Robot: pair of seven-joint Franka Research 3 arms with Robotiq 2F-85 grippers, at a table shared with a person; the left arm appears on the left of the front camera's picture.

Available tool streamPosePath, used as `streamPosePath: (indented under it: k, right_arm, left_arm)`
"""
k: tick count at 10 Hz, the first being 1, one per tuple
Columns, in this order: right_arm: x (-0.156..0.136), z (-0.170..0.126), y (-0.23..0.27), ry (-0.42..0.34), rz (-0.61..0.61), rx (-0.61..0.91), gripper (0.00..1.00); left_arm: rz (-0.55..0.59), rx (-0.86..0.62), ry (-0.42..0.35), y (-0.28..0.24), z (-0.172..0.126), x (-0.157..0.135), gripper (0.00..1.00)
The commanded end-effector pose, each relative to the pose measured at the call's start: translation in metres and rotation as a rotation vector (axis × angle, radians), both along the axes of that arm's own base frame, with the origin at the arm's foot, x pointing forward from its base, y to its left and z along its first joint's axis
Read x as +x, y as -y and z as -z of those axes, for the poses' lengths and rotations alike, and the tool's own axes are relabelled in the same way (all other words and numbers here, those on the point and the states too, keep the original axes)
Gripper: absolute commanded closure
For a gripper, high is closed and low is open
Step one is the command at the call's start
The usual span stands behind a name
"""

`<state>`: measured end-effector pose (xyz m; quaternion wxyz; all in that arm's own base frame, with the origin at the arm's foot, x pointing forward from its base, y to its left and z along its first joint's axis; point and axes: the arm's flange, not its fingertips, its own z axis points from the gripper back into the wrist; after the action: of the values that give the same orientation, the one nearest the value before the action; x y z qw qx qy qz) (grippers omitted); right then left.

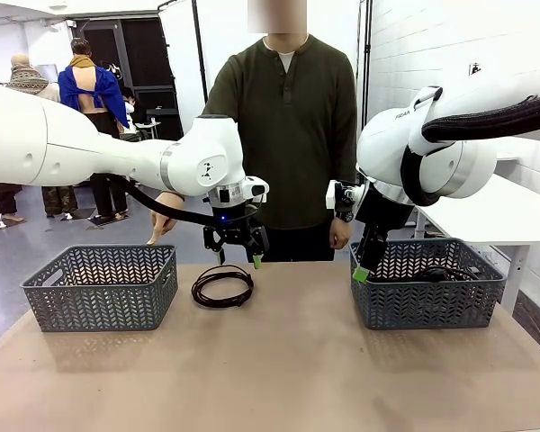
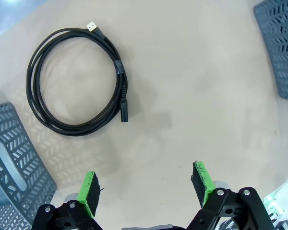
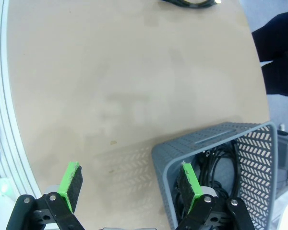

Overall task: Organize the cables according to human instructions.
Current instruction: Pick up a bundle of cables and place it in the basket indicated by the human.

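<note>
Cable [image 1: 222, 287] coiled (loose) beneath left hand [image 1: 238, 255].

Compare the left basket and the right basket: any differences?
Contents: the left basket looks empty from the front, though its floor is hidden; the right basket holds black cables.
Nearby: a coiled cable lies on the table beside the left basket; the open right tool hangs at the right basket's near-left corner.
Shared: both are grey, rectangular, herringbone-patterned and upright on the table.
</note>
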<state>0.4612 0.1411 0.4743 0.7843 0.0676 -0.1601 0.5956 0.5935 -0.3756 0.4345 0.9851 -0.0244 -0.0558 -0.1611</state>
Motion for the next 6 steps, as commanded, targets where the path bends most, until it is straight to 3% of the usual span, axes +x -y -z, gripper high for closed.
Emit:
streamPosePath:
  k: [1, 6]
  right_arm:
    - [0.000, 0.001, 0.000, 0.000, 0.006, -0.002, 0.00]
    - [0.000, 0.001, 0.000, 0.000, 0.006, -0.002, 0.00]
  left_arm:
    - [-0.102, 0.006, -0.022, 0.003, 0.000, 0.013, 0.00]
    - [-0.269, 0.007, -0.067, 0.017, 0.015, 0.034, 0.00]
